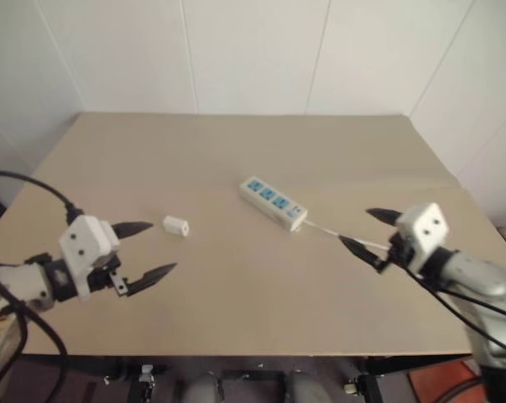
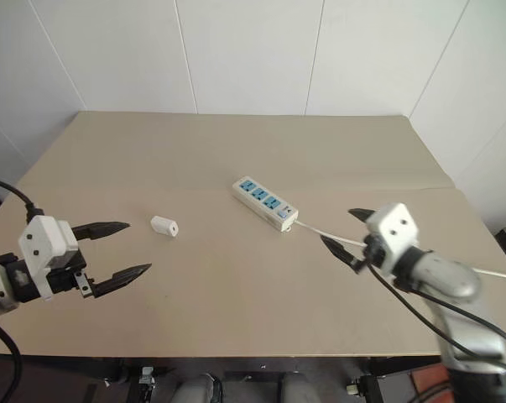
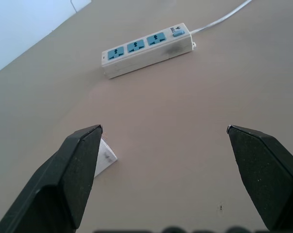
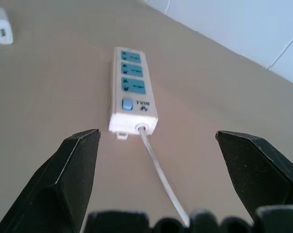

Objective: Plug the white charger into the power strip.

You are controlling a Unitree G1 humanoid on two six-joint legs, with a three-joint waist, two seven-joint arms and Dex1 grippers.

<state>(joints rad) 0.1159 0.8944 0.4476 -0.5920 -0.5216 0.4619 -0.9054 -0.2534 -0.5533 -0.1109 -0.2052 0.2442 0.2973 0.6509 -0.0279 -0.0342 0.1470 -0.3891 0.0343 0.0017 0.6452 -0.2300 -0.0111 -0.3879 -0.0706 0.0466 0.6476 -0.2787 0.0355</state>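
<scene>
the approach is in hand: both pincers, left pincer [image 1: 143, 249] and right pincer [image 1: 372, 231], gape wide and empty, so next the right must close on the long white plastic power strip with blue sockets, well apart from the small white rounded plastic charger [image 1: 175, 226] at left of centre on the tan counter [image 1: 236, 319].

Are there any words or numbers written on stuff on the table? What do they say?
Dark print beside the blue button on the power strip: a short word and a small mark, too blurred to read.
Small marks on the three blue sockets: too small to read.
White charger: no writing to be seen.
Table: no writing.
</scene>
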